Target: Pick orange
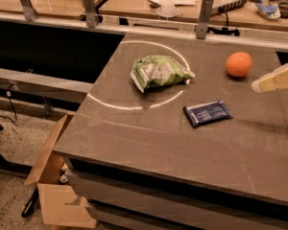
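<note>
The orange [239, 63] is a small round bright-orange fruit resting on the grey table [149, 143] at the far right. My gripper [274, 80] shows only as one pale cream finger coming in from the right edge, just right of the orange and a little nearer to me. It is apart from the orange and holds nothing that I can see.
A green snack bag [158, 72] lies inside a white ring of light at the table's middle back. A dark blue packet [208, 113] lies in front of the orange. An open cardboard box [53, 186] stands on the floor at the left. Metal rail posts [204, 16] line the far edge.
</note>
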`<state>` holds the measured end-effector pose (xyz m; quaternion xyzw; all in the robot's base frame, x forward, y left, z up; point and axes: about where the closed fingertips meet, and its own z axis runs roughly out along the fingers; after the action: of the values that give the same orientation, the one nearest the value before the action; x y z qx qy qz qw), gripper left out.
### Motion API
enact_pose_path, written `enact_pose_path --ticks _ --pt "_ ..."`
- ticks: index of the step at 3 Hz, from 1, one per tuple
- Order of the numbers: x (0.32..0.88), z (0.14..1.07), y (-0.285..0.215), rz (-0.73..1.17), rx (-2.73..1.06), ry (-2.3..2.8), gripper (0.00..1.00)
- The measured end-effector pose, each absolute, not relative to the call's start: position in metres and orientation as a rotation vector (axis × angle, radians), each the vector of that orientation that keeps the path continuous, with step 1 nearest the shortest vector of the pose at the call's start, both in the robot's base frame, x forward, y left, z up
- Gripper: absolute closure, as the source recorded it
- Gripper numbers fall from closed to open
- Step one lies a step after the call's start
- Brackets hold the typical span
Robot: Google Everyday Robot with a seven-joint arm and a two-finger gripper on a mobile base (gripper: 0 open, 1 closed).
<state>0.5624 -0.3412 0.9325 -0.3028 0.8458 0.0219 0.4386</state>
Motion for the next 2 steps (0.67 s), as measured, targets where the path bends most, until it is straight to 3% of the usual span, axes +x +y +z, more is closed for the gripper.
enact_pose_path --ticks 2 --pt "0.622 0.887 -0.337 0.242 -0.811 2.032 0.0"
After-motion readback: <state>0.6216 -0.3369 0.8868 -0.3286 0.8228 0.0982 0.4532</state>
